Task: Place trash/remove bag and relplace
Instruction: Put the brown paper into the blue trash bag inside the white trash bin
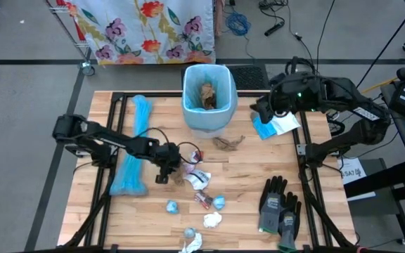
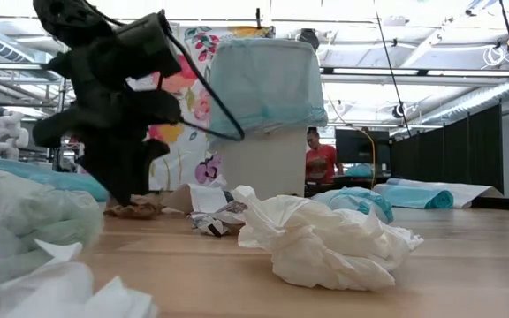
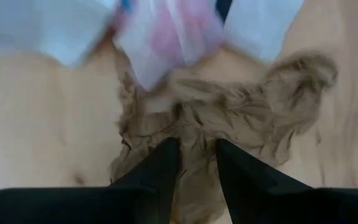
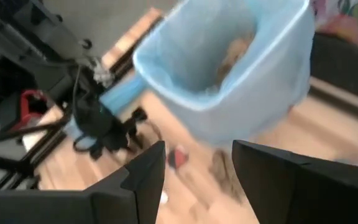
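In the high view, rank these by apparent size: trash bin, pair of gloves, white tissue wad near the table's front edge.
1. Trash bin
2. Pair of gloves
3. White tissue wad, clearly smallest.

The bin [image 1: 207,98] is placed at the upper middle of the tabletop [image 1: 118,225], with a paper wad [image 1: 208,95] inside it. Scraps [image 1: 202,200] are scattered below it. The gloves [image 1: 278,204] are laid at lower right, and the roll of bags [image 1: 133,147] at left.
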Available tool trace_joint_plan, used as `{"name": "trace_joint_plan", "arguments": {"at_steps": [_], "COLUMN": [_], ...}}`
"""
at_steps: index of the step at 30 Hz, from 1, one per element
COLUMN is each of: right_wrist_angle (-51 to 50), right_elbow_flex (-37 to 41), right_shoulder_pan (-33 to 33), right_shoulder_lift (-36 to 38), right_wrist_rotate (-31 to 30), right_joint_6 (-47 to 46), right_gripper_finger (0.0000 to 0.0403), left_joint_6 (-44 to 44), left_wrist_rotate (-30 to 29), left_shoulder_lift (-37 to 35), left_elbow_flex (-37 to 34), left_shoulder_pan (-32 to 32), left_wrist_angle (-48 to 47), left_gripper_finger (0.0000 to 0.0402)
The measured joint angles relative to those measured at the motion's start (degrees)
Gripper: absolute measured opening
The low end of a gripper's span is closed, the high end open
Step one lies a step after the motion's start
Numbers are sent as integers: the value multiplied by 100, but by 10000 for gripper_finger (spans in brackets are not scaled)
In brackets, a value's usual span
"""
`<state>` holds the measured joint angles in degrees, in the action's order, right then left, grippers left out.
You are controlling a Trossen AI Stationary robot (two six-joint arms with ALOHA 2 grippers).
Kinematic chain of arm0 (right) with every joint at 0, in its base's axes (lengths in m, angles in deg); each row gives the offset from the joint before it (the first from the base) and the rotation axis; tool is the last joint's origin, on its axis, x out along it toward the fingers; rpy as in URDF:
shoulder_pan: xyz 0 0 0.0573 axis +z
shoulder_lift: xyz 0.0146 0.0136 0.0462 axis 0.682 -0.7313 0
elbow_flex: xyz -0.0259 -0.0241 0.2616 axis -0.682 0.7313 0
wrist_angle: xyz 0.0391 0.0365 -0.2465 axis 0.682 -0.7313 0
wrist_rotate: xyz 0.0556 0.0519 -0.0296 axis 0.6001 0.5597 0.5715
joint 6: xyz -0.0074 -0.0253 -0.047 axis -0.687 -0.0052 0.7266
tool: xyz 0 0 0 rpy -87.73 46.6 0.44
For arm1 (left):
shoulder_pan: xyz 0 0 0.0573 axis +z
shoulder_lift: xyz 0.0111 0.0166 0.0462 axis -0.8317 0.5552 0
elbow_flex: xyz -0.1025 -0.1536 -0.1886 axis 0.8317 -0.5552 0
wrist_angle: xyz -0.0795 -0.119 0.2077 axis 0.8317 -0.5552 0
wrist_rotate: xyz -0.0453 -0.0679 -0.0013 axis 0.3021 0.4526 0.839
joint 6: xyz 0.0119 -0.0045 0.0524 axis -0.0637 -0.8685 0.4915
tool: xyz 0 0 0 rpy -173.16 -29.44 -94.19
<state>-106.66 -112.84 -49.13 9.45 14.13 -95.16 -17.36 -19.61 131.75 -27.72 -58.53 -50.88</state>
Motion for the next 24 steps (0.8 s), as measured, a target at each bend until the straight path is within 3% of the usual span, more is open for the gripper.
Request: {"name": "trace_joint_plan", "arguments": {"at_steps": [5,11,15,24], "right_wrist_angle": [-994,-844,205,4491], "right_elbow_flex": [136,1325,2721,6122], "right_shoulder_pan": [932,2325,2978,3385], "right_shoulder_lift": [16,112,346,638], "right_wrist_rotate": [-11,-630,-903,-905], "right_joint_6": [-611,-1455,-2097,-2441], "right_gripper_finger": [178,178,178,178], "left_joint_6": [-652,-925,-927,-925], "left_wrist_rotate": [6,-160,-548,-802], "left_shoulder_lift": [92,-482,-937,-1809], "left_elbow_flex": [130,356,616,1452], "left_shoulder_pan": [-31,-53,-52,239], "left_wrist_angle": [-132,-496,-917,-1260], "left_gripper_finger": [17,4,3,1]}}
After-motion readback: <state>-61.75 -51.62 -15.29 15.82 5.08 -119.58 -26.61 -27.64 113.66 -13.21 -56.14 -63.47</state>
